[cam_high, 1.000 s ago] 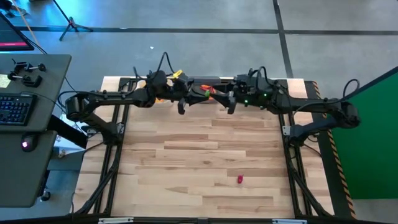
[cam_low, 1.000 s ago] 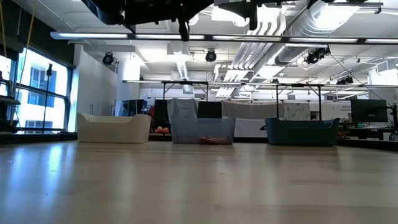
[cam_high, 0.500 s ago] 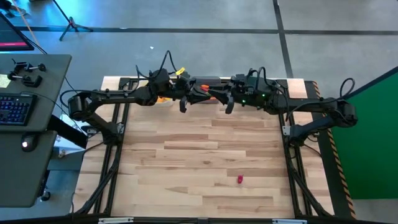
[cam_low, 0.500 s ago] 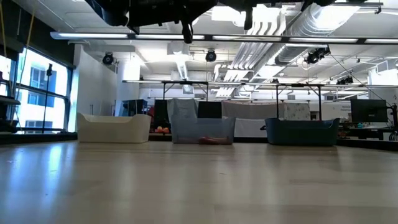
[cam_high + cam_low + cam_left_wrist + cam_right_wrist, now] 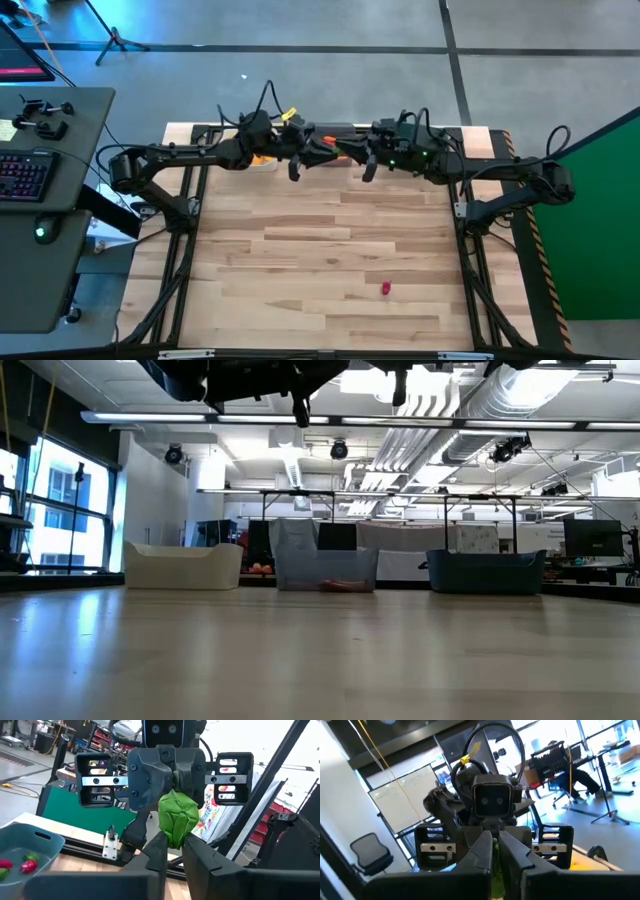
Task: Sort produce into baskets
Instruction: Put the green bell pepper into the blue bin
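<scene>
Right gripper closed onto green produce | left gripper letting go of it

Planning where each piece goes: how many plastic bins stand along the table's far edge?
3, in the low view: white plastic bin left, translucent grey bin middle, dark teal-blue bin right. The arms hide them from above.

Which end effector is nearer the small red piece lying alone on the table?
Right, slightly. The right end effector is up-table almost straight behind the red piece; the left end effector is equally far back but slightly farther off to the side.
</scene>
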You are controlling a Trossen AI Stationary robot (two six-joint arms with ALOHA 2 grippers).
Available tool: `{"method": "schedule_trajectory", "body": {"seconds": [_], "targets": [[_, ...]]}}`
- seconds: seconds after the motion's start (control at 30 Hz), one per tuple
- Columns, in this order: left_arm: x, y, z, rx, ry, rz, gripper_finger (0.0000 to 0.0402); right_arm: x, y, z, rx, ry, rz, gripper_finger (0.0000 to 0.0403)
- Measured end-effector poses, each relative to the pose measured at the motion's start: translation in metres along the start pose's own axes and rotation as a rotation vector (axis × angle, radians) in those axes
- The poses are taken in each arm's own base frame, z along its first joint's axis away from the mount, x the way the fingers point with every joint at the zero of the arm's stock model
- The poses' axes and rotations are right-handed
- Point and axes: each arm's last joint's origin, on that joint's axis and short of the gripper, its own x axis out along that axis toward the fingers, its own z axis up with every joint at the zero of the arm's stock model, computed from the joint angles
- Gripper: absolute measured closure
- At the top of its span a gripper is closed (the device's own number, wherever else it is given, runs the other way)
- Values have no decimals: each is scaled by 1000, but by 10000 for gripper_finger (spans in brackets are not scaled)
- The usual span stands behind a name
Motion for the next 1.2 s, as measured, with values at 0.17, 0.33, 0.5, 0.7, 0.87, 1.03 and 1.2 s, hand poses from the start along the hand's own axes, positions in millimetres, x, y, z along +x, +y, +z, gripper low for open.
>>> {"method": "schedule_trajectory", "body": {"seconds": [0.17, 0.33, 0.5, 0.7, 0.87, 1.03, 1.2], "targets": [[-4, 7, 1, -12, 14, 30, 315, 0, -4, 5, -13, -47, -36, 400], [-9, 18, -2, -17, 63, 83, 275, -1, -18, 9, -69, -57, -124, 400], [-14, 25, -5, 41, 104, 118, 267, -16, -55, 18, -93, 7, -362, 401], [-21, 35, -5, 77, 137, 154, 284, -63, -119, 8, 20, 303, -923, 401], [-26, 41, -6, 101, 171, 184, 297, -103, -158, -6, 166, 536, -1239, 401], [-27, 43, -7, 133, 180, 194, 308, -117, -186, -9, 207, 597, -1348, 401], [-27, 43, -7, 119, 175, 208, 315, -119, -219, -21, 245, 679, -1358, 401]]}}
